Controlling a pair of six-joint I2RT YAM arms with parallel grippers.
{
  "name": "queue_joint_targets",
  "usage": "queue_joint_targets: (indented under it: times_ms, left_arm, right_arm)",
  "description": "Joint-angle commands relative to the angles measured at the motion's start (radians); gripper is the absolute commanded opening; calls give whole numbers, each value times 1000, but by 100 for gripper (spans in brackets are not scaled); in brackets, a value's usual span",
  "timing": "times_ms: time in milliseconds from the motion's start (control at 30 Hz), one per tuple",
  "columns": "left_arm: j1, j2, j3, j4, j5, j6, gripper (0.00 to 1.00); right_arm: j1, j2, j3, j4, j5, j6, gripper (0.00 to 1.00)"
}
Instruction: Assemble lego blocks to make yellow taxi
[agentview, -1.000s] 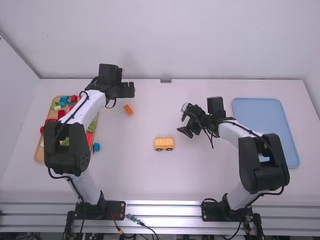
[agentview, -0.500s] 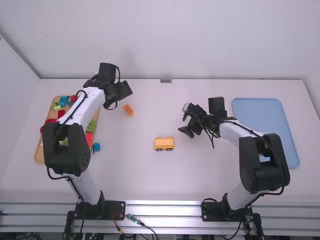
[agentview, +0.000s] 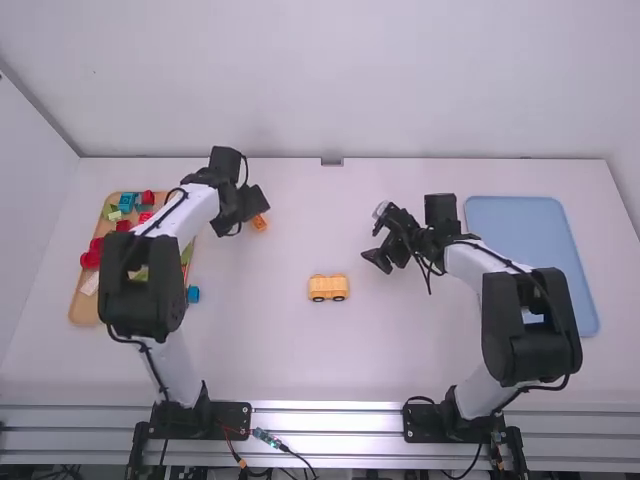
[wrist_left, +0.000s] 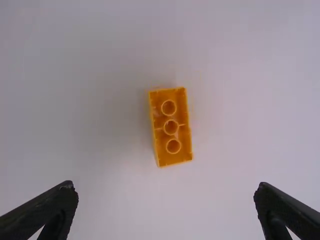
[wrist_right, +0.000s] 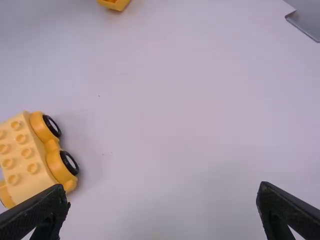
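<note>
If the left gripper (wrist_left: 166, 189), open above the upturned orange brick (wrist_left: 171, 128) far and left of the yellow wheeled base (agentview: 328, 288), closes askew, it may rotate the brick; the right gripper (wrist_right: 164, 189) is open, empty.

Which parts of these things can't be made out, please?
- Block tray: high view, partly behind the left arm.
- Car: right wrist view, cut off by the left edge.
- Orange block: left wrist view, stud side turned down.
- Blue tray: high view, partly behind the right arm.
</note>
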Motion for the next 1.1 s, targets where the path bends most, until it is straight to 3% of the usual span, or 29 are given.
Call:
queue_joint_targets:
  times_ms: [0, 467, 733, 867, 1067]
  left_arm:
    - [-1, 65, 61, -39, 27, 7, 93]
    - [-47, 294, 293, -157, 33, -50, 87]
    - [-74, 423, 511, -380, -97, -106, 85]
    - [-71, 423, 554, -434, -188, -174, 84]
    - [-66, 423, 553, -416, -126, -108, 87]
  right_arm:
    - [-1, -24, 15, -5, -13, 12, 99]
    - [-1, -24, 15, -4, -13, 12, 99]
    - [-1, -24, 15, -12, -5, 12, 99]
    - [0, -24, 15, -29, -6, -8, 99]
    - [-1, -24, 15, -29, -6, -4, 99]
